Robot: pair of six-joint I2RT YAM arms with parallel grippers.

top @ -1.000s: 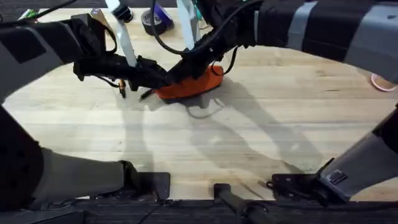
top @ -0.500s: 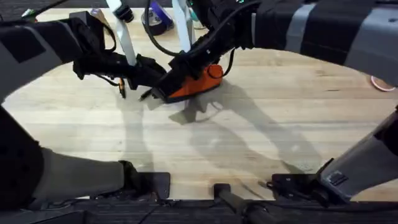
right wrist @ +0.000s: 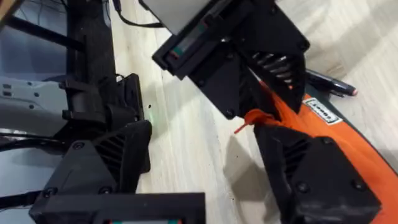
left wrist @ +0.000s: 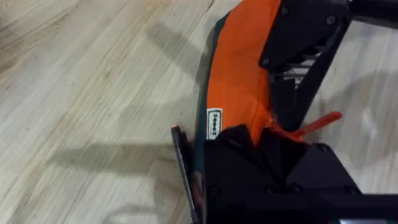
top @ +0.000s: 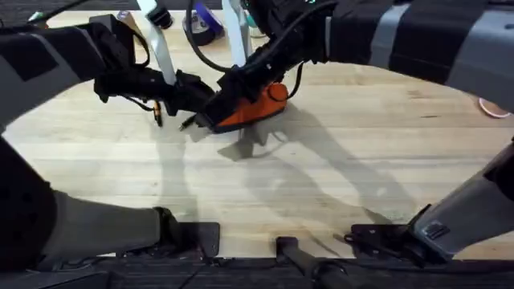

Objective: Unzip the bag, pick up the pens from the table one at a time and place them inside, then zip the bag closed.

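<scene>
The bag (top: 253,107) is clamped at one end by the left gripper (top: 210,105), with the right gripper (top: 233,83) open beside it, above the table (top: 321,160).

Matt orange cloth bag (left wrist: 239,81) on a pale, grained wooden counter (top: 321,185); glossy plastic pen (left wrist: 183,165) beside it.

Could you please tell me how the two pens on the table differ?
The orange pen has a bright barrel; the dark pen looks black. The dark pen lies slanted near the bag's end; the orange pen lies farther from it. Both rest on the table, outside the bag.
</scene>
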